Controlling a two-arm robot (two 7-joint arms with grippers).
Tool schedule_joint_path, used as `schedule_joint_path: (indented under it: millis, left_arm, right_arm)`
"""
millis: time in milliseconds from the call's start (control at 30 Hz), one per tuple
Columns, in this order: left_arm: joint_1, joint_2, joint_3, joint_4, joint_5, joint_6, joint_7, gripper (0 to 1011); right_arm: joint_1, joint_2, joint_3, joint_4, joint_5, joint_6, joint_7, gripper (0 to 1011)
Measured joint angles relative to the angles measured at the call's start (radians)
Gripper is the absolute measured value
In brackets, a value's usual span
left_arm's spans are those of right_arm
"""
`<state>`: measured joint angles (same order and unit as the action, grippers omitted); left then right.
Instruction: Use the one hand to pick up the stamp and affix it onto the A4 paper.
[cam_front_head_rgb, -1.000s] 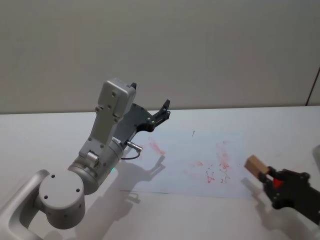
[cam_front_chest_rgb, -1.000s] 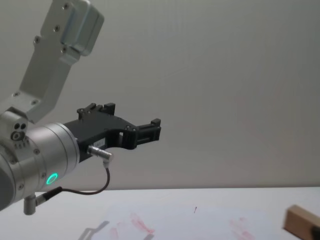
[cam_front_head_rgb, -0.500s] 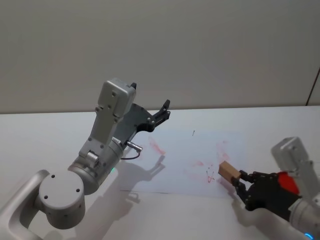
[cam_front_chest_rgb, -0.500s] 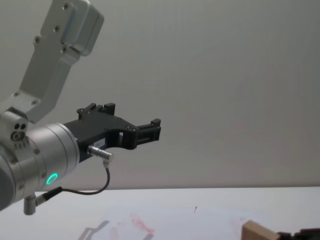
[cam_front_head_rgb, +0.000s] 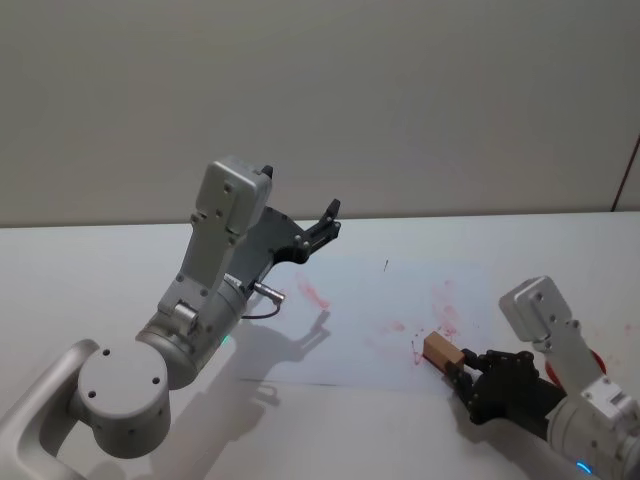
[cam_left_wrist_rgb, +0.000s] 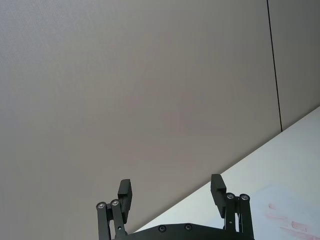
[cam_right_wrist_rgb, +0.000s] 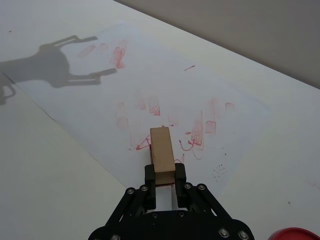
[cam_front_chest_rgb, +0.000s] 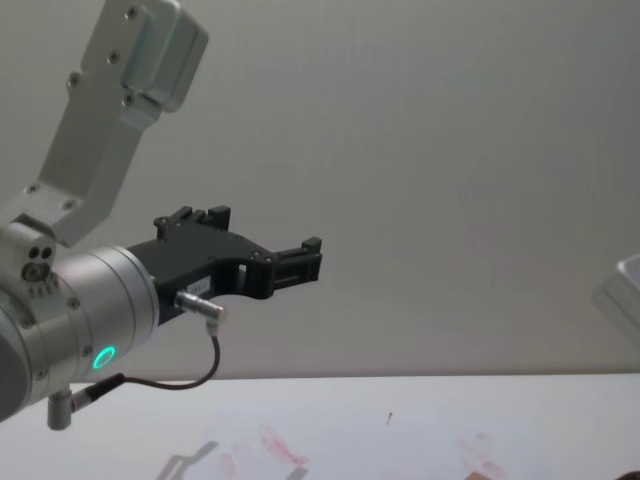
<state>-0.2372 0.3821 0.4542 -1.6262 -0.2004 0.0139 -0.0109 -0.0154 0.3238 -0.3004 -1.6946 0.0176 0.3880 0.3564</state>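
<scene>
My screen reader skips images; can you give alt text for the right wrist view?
The right gripper, shut on a wooden block stamp, holds it over the A4 paper among smudgy red prints; whether it touches the sheet is unclear. A gripper-shaped shadow falls across one end of the paper.

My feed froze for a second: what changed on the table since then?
The right gripper, shut on the stamp, carried it left from beyond the right edge of the paper to over the red prints. Whether it touches the sheet I cannot tell. The left gripper stayed raised and open; the paper did not shift.
</scene>
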Motion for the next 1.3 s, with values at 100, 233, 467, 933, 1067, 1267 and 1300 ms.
schedule_joint_path:
  millis: [100, 233, 467, 933, 1067, 1267, 1300]
  left_arm:
    - [0.0, 0.0, 0.0, 0.0, 0.0, 0.0, 0.0, 1001]
    - [0.0, 0.0, 0.0, 0.0, 0.0, 0.0, 0.0, 1001]
    - [0.0, 0.0, 0.0, 0.0, 0.0, 0.0, 0.0, 1001]
    - [0.0, 0.0, 0.0, 0.0, 0.0, 0.0, 0.0, 1001]
    - [0.0, 0.0, 0.0, 0.0, 0.0, 0.0, 0.0, 1001]
    - [0.0, 0.0, 0.0, 0.0, 0.0, 0.0, 0.0, 1001]
    - [0.0, 0.0, 0.0, 0.0, 0.0, 0.0, 0.0, 1001]
  right_arm:
    - [0.006, -0.011, -0.006, 0.008, -0.004, 0.013, -0.012, 205]
    - [0.007, -0.019, -0.008, 0.011, -0.004, 0.027, -0.024, 205]
    - [0.007, -0.027, -0.011, 0.016, 0.007, 0.048, -0.043, 205]
    - [0.007, -0.035, -0.005, -0.007, 0.05, 0.018, -0.063, 204]
    - [0.011, -0.035, 0.005, -0.033, 0.072, -0.005, -0.068, 205]
    - [0.014, -0.025, 0.029, -0.08, 0.122, -0.048, -0.088, 204]
    - [0.012, -0.019, 0.039, -0.093, 0.134, -0.058, -0.097, 205]
